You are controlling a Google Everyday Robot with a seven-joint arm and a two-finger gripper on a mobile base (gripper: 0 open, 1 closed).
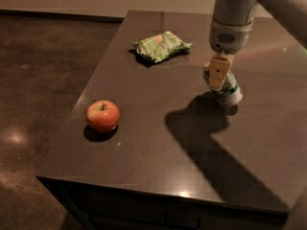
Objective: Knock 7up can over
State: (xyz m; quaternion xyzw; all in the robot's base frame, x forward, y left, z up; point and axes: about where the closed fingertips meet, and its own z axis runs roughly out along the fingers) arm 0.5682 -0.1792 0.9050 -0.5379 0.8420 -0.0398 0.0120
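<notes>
The 7up can [227, 91], white and green, stands tilted on the dark table [158, 143] at the right, its top leaning to the left and partly hidden. My gripper [218, 72] hangs from the arm at the upper right, directly in front of the can's upper part and touching it. A yellowish finger [218, 71] covers the can's top.
A crinkled green snack bag [160, 45] lies at the back of the table, left of the gripper. A red apple [102, 115] sits near the table's left edge. The arm's shadow falls across the right front of the table. Dark floor lies to the left.
</notes>
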